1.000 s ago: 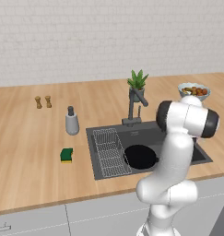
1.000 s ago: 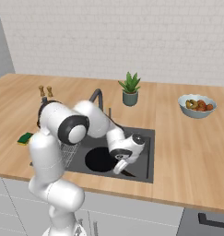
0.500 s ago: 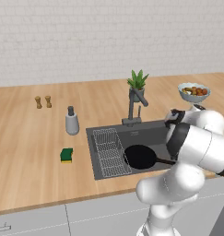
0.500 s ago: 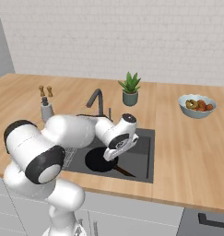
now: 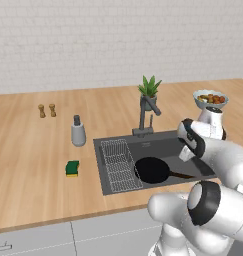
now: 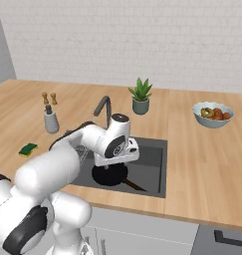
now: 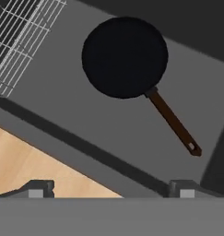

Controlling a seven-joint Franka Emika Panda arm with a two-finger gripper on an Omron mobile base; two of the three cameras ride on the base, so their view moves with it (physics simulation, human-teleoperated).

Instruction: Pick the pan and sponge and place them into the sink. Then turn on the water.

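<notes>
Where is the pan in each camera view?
Left base view: pan lower centre, in the sink, right of the wire rack.
Right base view: centre-left, in the basin under the arm.
Hand view: upper centre.
Shared landmark: the wire rack.

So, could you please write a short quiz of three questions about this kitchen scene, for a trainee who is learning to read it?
1. True or false: the pan lies inside the sink.
2. Where is the sponge? A) in the sink B) on the wooden counter, left of the sink C) in the gripper
3. Fill in: the gripper hangs over the sink with its fingers ____ and nothing between them.

Key:
1. True; it rests on the basin floor beside the wire rack, handle pointing away from the rack.
2. B.
3. Apart: the hand view shows both fingertips spread wide, well clear of the pan.
</notes>
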